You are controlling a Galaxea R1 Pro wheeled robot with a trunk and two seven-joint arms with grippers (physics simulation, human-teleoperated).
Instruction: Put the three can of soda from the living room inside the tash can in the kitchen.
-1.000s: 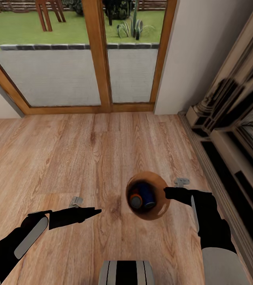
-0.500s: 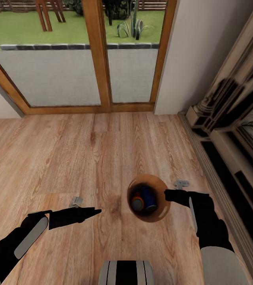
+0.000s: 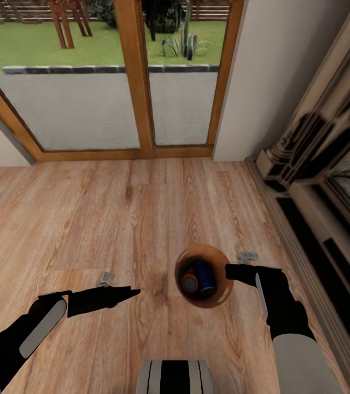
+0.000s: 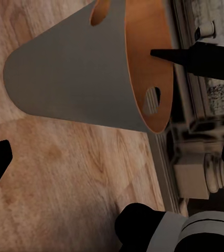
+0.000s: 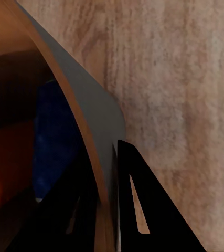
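The tash can [image 3: 219, 290] is being held off the wood floor [image 3: 115, 219] just right of centre in the lower half of the head view, its mouth facing up toward the camera. Inside it, an orange can of soda [image 3: 188, 281] and a dark blue can of soda [image 3: 204, 274] are being seen side by side; a third cannot be made out. The bin's right-hand rim is being pinched by the right gripper [image 3: 231, 270], one finger inside the wall and one outside, as the right wrist view is showing, so the bin lies directly at that gripper's tips. The left gripper [image 3: 128, 294] is being kept well apart at lower left, its fingers spread wide open on nothing. The bin's long axis is running roughly upright, slightly tilted. Glass doors [image 3: 109, 98] are filling the top of the frame, and dark cabinetry [image 3: 328, 197] is lining the right edge, so a set-down is judged to fall to the right arm alone.
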